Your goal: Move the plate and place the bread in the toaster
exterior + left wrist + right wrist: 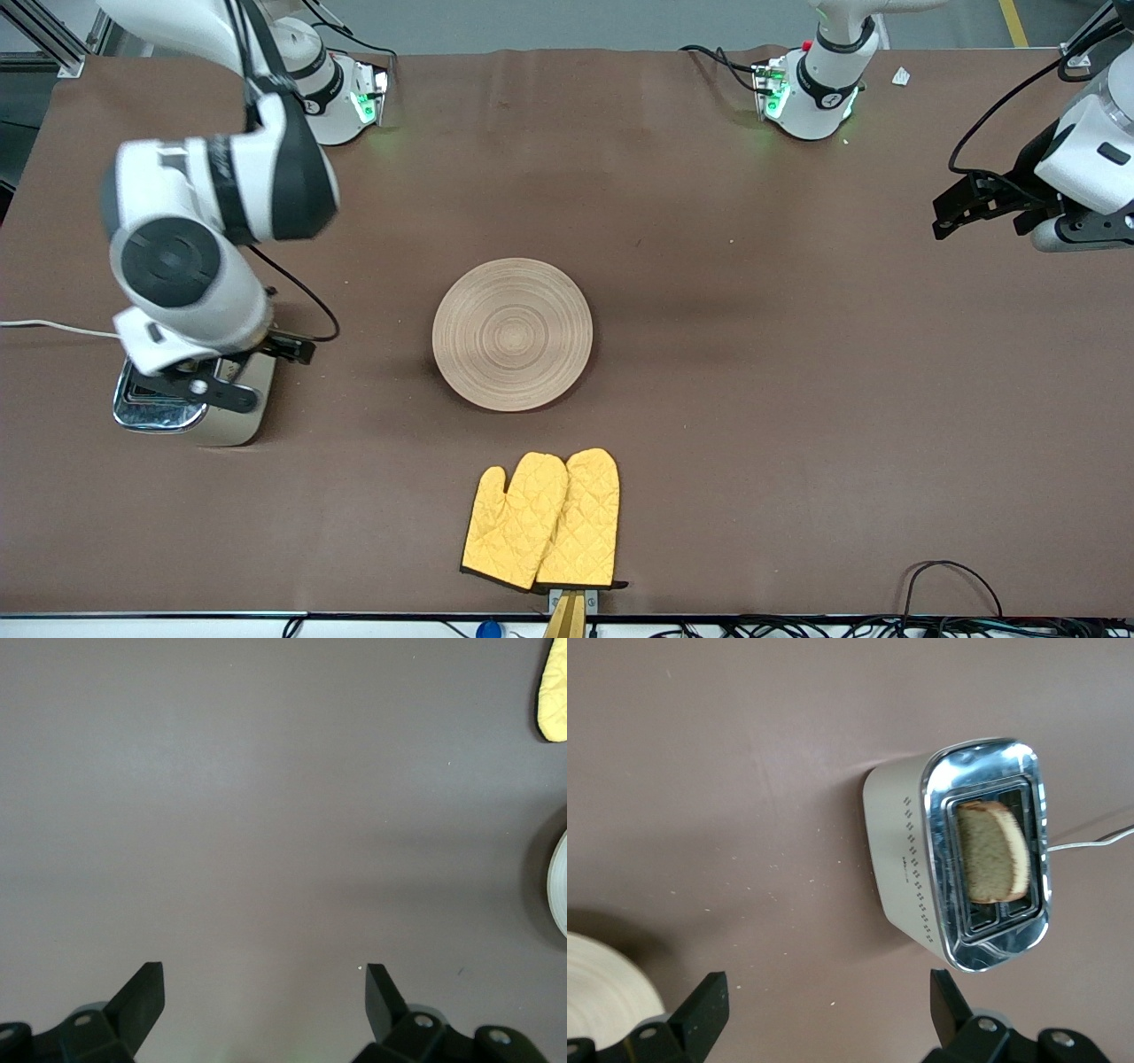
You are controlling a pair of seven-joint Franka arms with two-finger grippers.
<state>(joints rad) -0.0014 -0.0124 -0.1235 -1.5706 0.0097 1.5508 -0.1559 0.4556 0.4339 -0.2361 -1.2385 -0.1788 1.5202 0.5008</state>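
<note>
The light wooden plate [512, 334] lies bare in the middle of the table; its rim also shows in both wrist views [602, 992] [560, 886]. Toward the right arm's end stands the beige toaster [232, 424] with its chrome top. In the right wrist view a brown bread slice [992, 850] stands in one slot of the toaster [904, 859], its top edge sticking out. My right gripper [830, 992] is open and holds nothing, hanging high above the table near the toaster [217, 383]. My left gripper [266, 988] is open over bare table at the left arm's end [957, 211].
A pair of yellow oven mitts [542, 521] lies nearer the front camera than the plate, and one mitt's tip shows in the left wrist view [554, 691]. The toaster's white cord [53, 326] runs off the table's edge. Black cables [948, 576] lie along the front edge.
</note>
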